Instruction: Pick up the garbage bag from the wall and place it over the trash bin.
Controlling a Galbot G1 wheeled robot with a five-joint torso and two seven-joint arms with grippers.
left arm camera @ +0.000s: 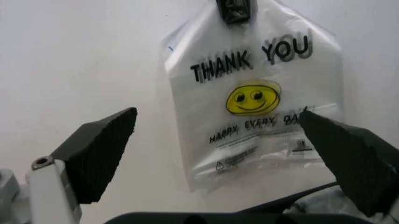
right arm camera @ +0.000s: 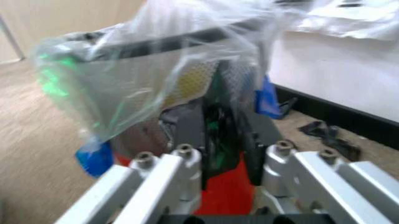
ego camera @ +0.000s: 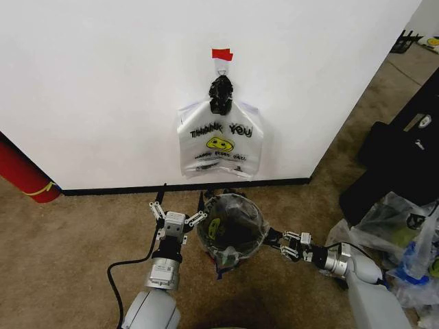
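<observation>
Right gripper (ego camera: 276, 241): low at the right side of the trash bin (ego camera: 263, 229), my fingers nearly closed and pressed close to its plastic-covered wall. I cannot tell whether any film lies between them.
Left gripper (ego camera: 178, 211): just beside the bin's left rim, fingers spread wide, holding nothing, pointed at the wall (ego camera: 103, 82).
Garbage bag (right arm camera: 118, 88): thin translucent film with blue patches, draped over the bin's mouth and hanging loose down its near-right side. It is off the wall.
Bin: small, round, dark mesh on a red base, on the carpet near the black baseboard, between my two grippers.
Other bag: white "THANK YOU" bag (ego camera: 219, 144) hangs by its knotted handles under the red tape strip (ego camera: 221, 54). Not the task item.
Step judged: seating the film around the rim, close to done.
Method advised: pinch the film only, never the mesh; pull outward and down evenly on both sides so the light bin does not tip or slide.
Risk: thin plastic may tear on the wire.
</observation>
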